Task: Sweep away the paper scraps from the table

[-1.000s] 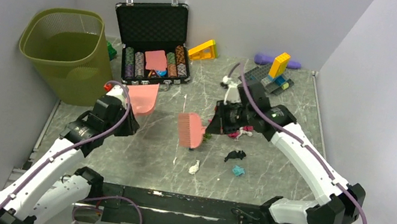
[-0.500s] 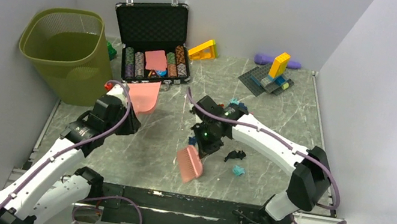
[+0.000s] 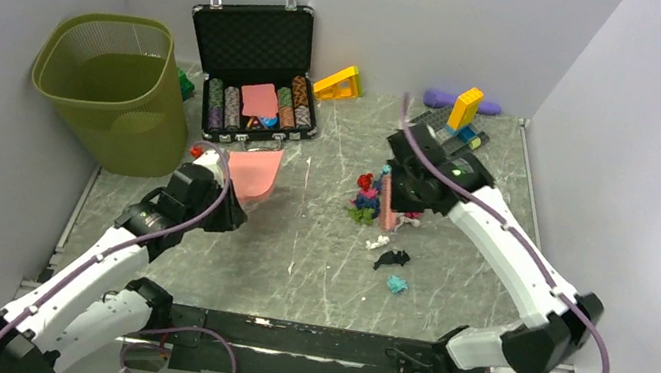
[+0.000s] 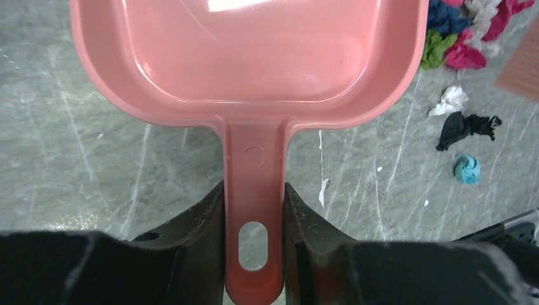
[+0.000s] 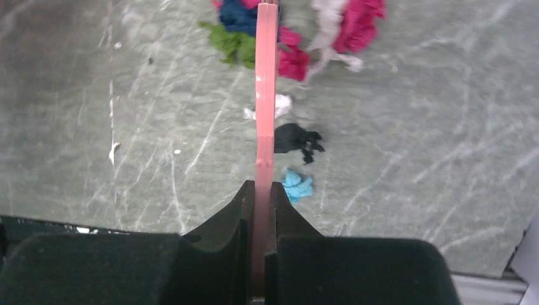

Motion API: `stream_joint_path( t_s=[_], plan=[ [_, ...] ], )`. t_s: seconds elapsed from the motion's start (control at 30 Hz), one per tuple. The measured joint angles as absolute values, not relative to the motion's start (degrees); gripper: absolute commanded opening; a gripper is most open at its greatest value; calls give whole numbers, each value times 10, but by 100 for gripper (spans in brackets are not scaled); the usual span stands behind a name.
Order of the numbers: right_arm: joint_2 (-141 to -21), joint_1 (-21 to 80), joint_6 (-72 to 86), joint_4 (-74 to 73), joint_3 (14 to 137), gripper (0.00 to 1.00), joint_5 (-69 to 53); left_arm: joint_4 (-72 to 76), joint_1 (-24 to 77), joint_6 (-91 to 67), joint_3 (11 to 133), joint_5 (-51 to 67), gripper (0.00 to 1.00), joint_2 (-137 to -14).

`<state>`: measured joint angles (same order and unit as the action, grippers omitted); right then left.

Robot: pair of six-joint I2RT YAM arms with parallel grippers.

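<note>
I am losing the dustpan's front lip past the top edge of the left wrist view, and its handle end is running off the bottom between the left gripper's fingers. In the right wrist view the brush is showing only its thin edge, with its bristles hidden. Its tip is being cut off at the top, and its handle end is vanishing inside the right gripper. It is also covering part of the paper scraps, which are spilling past the top edge too. From above, the right arm is hiding part of the baseplate near the desk's far right corner. The bin is covering most of a small green thing at the far edge, which I cannot identify.
</note>
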<state>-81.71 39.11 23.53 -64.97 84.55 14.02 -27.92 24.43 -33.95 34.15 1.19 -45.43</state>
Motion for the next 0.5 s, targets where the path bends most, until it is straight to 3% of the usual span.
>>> stream_joint_path(
  t_s=[0.23, 0.5],
  plan=[
    [-742, 359, 370, -769, 843, 0, 235, -254, 280, -341, 336, 24, 8, -495],
    [-665, 343, 458, -830, 726, 0, 208, -232, 301, -341, 333, 23, 8, -515]
  ],
)
